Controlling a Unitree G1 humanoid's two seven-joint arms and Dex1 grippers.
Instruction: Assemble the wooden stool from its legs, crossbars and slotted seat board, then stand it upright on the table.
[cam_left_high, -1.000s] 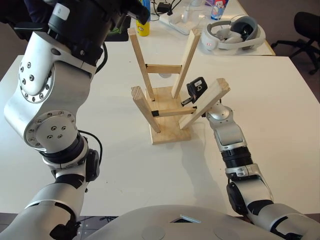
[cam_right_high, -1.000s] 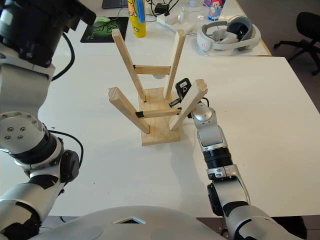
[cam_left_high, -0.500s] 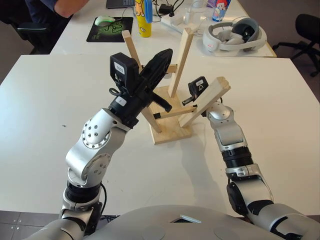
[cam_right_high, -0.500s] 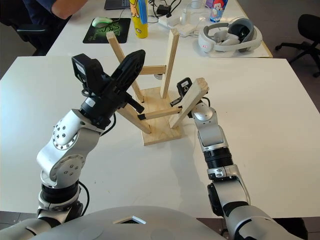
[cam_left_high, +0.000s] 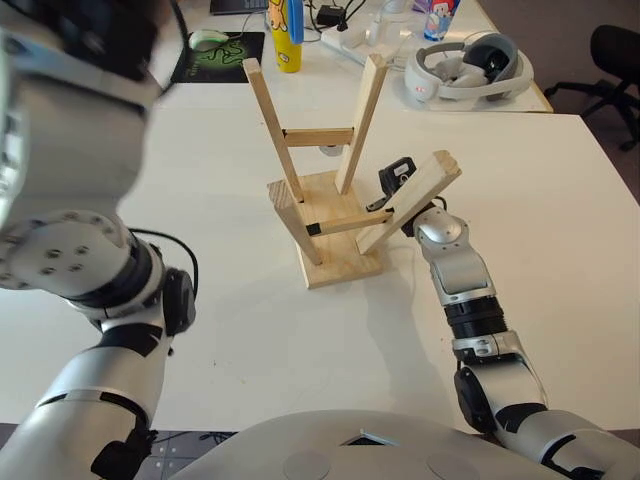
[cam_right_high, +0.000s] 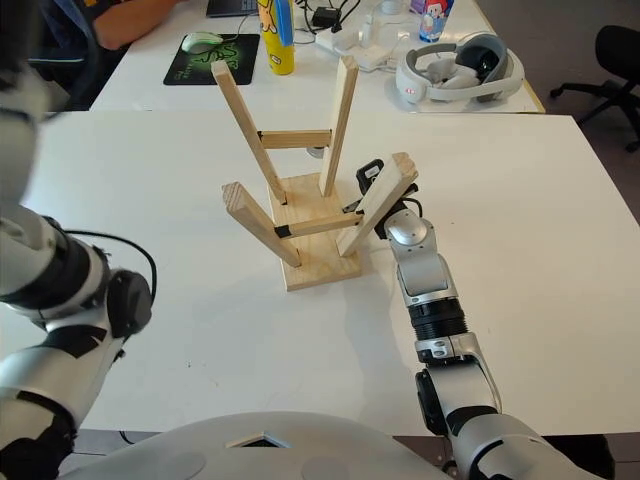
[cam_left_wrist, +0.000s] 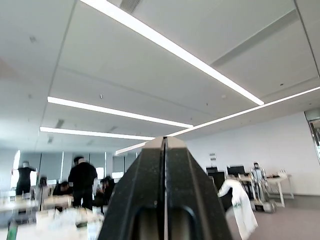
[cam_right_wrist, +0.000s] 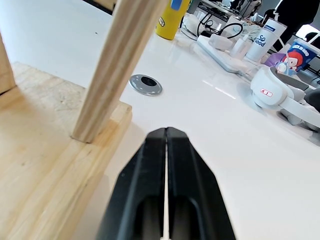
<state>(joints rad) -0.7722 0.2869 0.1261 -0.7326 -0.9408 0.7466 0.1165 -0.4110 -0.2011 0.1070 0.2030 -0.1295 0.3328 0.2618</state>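
While the square-cut wooden stool (cam_left_high: 340, 262) sits inverted, left gripper (cam_left_wrist: 164, 142) and right gripper (cam_right_wrist: 166, 134) are closed, empty.

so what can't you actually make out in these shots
Right fingers: eye views, the tilted leg covers most of them, so contact is unclear.
Left arm: eye views, blurred and cut off by the left edge.
Seat board slots: eye views, covered by the legs' ends.

The left arm (cam_left_high: 75, 200) is back up off the stool (cam_left_high: 340, 262). Half a second ago it stretched across the table with its gripper just beside the far-left leg (cam_left_high: 272, 125). Now it is raised at the left, close to the head camera, and the left gripper (cam_left_wrist: 165, 150) points at the ceiling (cam_left_wrist: 150, 75).
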